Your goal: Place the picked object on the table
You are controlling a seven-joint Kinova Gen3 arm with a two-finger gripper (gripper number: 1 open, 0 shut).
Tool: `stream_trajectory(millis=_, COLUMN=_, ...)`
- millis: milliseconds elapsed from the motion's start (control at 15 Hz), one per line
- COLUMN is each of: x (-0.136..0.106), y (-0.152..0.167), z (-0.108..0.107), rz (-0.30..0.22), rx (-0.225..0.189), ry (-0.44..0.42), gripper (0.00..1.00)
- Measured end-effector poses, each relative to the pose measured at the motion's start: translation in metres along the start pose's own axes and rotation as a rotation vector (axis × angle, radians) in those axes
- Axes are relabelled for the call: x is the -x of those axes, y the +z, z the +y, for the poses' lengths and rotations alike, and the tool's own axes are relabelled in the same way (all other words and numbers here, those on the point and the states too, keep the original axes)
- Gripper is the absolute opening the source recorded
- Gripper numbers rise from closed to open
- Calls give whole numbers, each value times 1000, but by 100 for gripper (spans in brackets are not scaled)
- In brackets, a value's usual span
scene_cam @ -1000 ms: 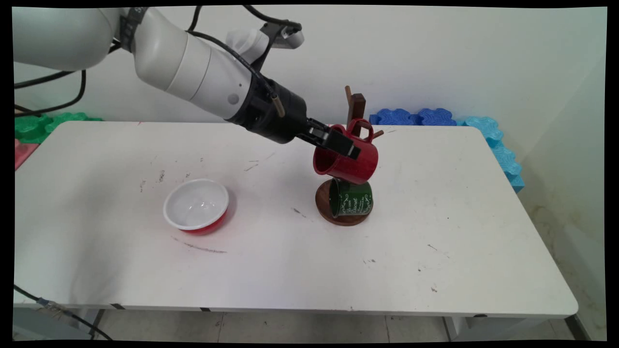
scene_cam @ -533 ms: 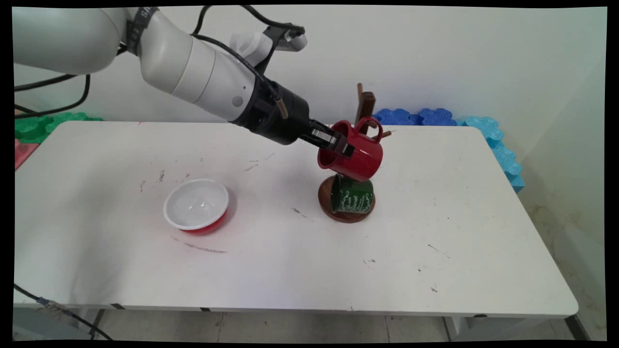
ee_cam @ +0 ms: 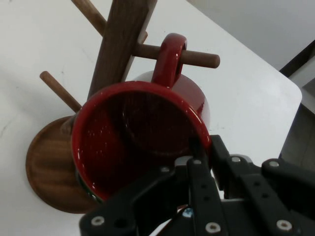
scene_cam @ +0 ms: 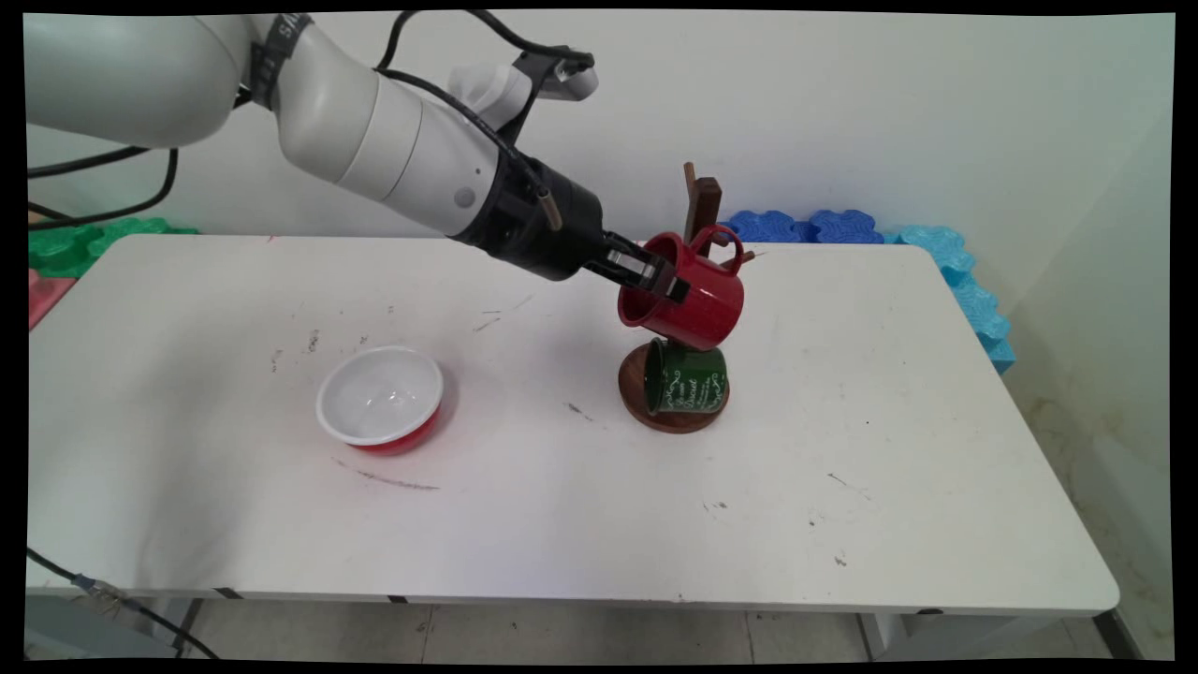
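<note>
My gripper is shut on the rim of a red mug, one finger inside and one outside. The mug is tilted, mouth toward the arm. Its handle is looped over a peg of a wooden mug tree. Below it, a green mug with white lettering hangs low over the tree's round base. In the hand view the green mug is almost wholly hidden behind the red one.
A red bowl with a white inside sits on the white table, left of the tree. Blue foam tiles lie along the wall at back right, green ones at back left. The table's right edge is near.
The red mug has moved right and slightly up in my gripper, and its handle now sits over the peg. The mug tree with the green mug has shifted slightly to the right.
</note>
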Motion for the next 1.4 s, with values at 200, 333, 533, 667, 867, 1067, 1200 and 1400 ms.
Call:
stream_trajectory(millis=200, x=0, y=0, z=1, rz=1, rx=0, ry=-2, gripper=0)
stream_trajectory(millis=333, x=0, y=0, z=3, rz=1, rx=1, ry=-4, gripper=0)
stream_trajectory(millis=533, x=-1, y=-1, z=6, rz=3, rx=5, ry=-8, gripper=0)
stream_trajectory(millis=667, x=-2, y=-1, z=9, rz=6, rx=8, ry=-11, gripper=0)
stream_trajectory(millis=867, x=-5, y=-2, z=12, rz=10, rx=10, ry=-14, gripper=0)
stream_trajectory(millis=1067, x=-6, y=-4, z=14, rz=12, rx=12, ry=-16, gripper=0)
stream_trajectory(millis=1200, x=-7, y=-5, z=17, rz=13, rx=14, ry=-18, gripper=0)
stream_trajectory(millis=1400, x=-8, y=-8, z=20, rz=14, rx=17, ry=-19, gripper=0)
